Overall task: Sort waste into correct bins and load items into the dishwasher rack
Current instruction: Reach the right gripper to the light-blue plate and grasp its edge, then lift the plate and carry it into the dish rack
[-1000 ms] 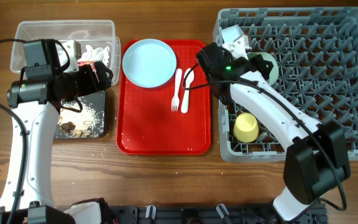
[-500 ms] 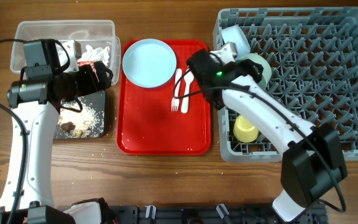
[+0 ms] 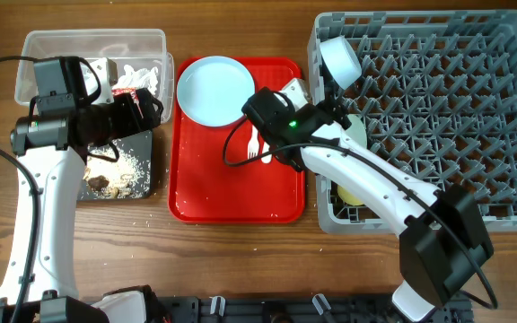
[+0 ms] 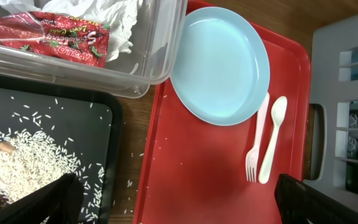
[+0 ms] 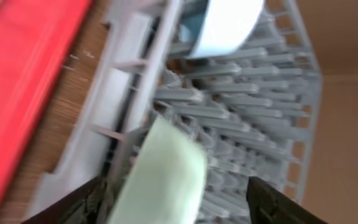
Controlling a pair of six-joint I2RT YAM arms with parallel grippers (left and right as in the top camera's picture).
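Overhead table (image 3: 240, 242): brown wood, grain running left to right; nothing of the room shows beyond it.
Clear tub (image 3: 27, 67): far left corner; red wrapper (image 4: 48, 38) and white tissue (image 4: 104, 12) lie inside.
Black tray (image 3: 146, 179): by the left edge, just nearer than the tub; brown scraps (image 3: 106, 186) and pale rice (image 4: 17, 168) in it, stray grains (image 4: 129, 183) on the wood beside it.
My left pincer (image 4: 176, 183): spread wide, empty, hanging near where tub, black tray and red tray meet.
Red tray (image 3: 236, 193): middle of the table; blue plate (image 3: 215, 90) at its far end, fork (image 4: 257, 146) and spoon (image 4: 272, 140) side by side on its right.
My right pincer (image 5: 174, 180): spread apart, gripping nothing, by the rack's left wall; its view is blurred.
Rack (image 3: 456, 117): far right corner; small blue bowl (image 3: 339, 61) tilted on edge, mint bowl (image 3: 357, 133) and yellow cup (image 3: 353, 193) down its left side.
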